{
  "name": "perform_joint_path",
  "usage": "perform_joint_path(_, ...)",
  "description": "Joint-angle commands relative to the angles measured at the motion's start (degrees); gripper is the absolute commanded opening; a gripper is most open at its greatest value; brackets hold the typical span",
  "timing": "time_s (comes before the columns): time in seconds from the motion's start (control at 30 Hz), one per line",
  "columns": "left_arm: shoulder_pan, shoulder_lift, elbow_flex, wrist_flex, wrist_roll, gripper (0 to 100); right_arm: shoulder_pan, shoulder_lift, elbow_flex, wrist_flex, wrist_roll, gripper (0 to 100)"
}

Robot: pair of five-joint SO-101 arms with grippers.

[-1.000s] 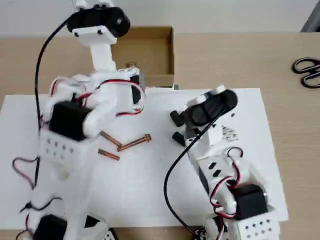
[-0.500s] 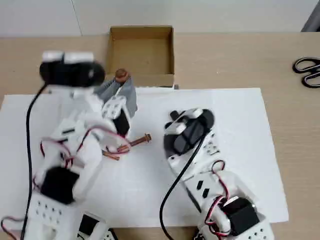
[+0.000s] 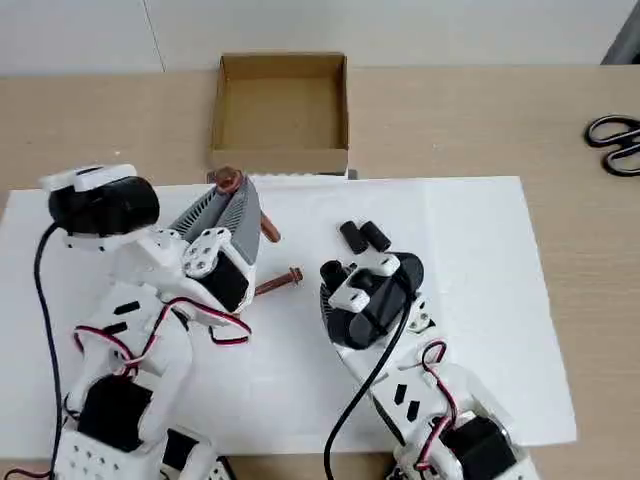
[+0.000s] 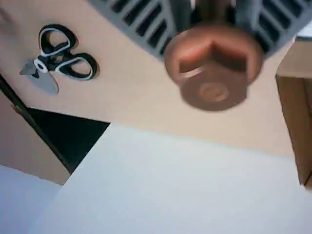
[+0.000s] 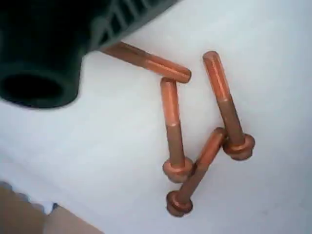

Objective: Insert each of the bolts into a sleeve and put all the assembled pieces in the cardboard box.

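Observation:
In the high view my left gripper (image 3: pixel 228 190) hangs just in front of the cardboard box (image 3: pixel 283 150), shut on a copper bolt (image 3: pixel 228 180) with its head toward the box. The left wrist view has that bolt's head (image 4: pixel 212 63) between the grey fingers (image 4: pixel 141 19). My right gripper (image 3: pixel 335 277) is over the middle of the paper, shut on a black sleeve (image 5: pixel 36 73). Two more black sleeves (image 3: pixel 362 237) lie beyond it. Several loose bolts (image 5: pixel 171 131) lie on the paper to the left of it; one bolt (image 3: pixel 278 283) lies between the arms.
A white paper sheet (image 3: pixel 470 260) covers the table's near half. Black-handled scissors (image 3: pixel 615 140) lie at the far right on the bare wood. The cardboard box stands with its top unclosed at the paper's far edge.
My left arm has drawn back from over the box toward the paper, the bolt in its gripper. My right arm has pulled back toward the near side, uncovering two sleeves.

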Motion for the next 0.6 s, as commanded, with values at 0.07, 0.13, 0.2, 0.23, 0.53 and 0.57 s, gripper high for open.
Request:
perform_joint_path(0.07, 0.4, -0.5, 0.7, -1.0, 2.7, 1, -0.3, -1.5, 1.1, -6.4, 0.7, 0.2)
perform_joint_path(0.13, 1.0, -0.5, 0.7, -0.9, 4.6, 1, -1.0, -1.5, 2.2, -8.4, 0.7, 0.2)
perform_joint_path(0.2, 2.2, -0.4, 0.7, -0.8, 5.5, 1, -2.1, -1.5, 3.1, -8.8, 0.7, 0.2)
perform_joint_path(0.23, 2.9, -0.4, 0.7, -0.8, 5.8, 1, -2.9, -1.5, 3.4, -9.0, 0.7, 0.2)
perform_joint_path(0.53, 3.8, -0.4, 1.7, -0.7, 6.6, 1, -5.0, -1.8, 5.1, -9.1, 0.7, 0.2)
perform_joint_path(0.57, 3.8, -0.4, 1.6, -0.7, 6.6, 1, -5.0, -1.6, 5.1, -9.1, 0.7, 0.2)
